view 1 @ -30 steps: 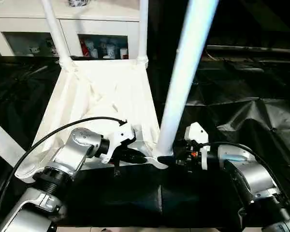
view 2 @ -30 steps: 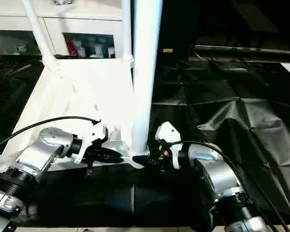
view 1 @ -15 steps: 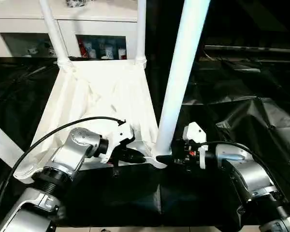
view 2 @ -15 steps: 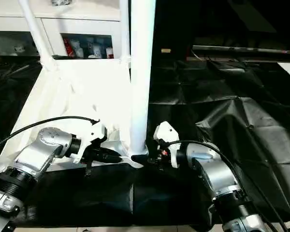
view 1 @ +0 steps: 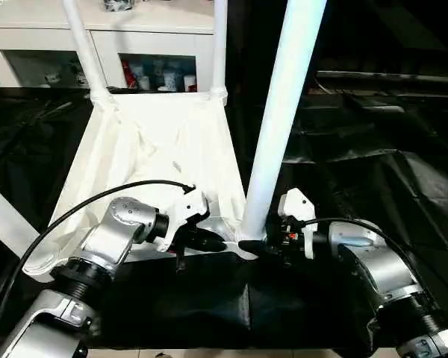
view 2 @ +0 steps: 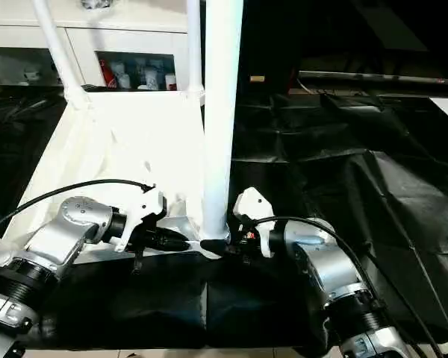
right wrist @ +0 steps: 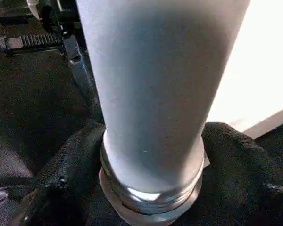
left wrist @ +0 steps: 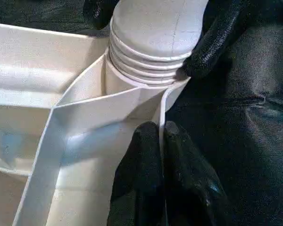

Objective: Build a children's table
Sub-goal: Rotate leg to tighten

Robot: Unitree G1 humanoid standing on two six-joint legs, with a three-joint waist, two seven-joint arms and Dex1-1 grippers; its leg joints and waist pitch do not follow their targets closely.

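The children's table lies upside down on black sheeting, its white top (view 1: 134, 149) rim-up. Two legs (view 1: 82, 45) (view 1: 219, 45) stand in the far corners, and another leg (view 1: 4, 224) slants at the near left. A thick white leg (view 1: 284, 112) stands in the near right corner socket (left wrist: 146, 66), its ribbed end seated there. My left gripper (view 1: 216, 245) is shut on the top's thin rim (left wrist: 161, 108) just beside that socket. My right gripper (view 1: 255, 245) reaches in from the right, with one black finger (right wrist: 70, 160) on each side of the leg's base, both pressed against it.
A white cabinet (view 1: 134, 30) with glass-front shelves holding small items stands behind the table. Crumpled black sheeting (view 1: 358, 149) covers the floor to the right and near me. A black cable (view 1: 97, 198) loops over my left forearm.
My right wrist has edged slightly closer to the leg's base. The left gripper keeps its hold on the rim. The view has shifted a little.
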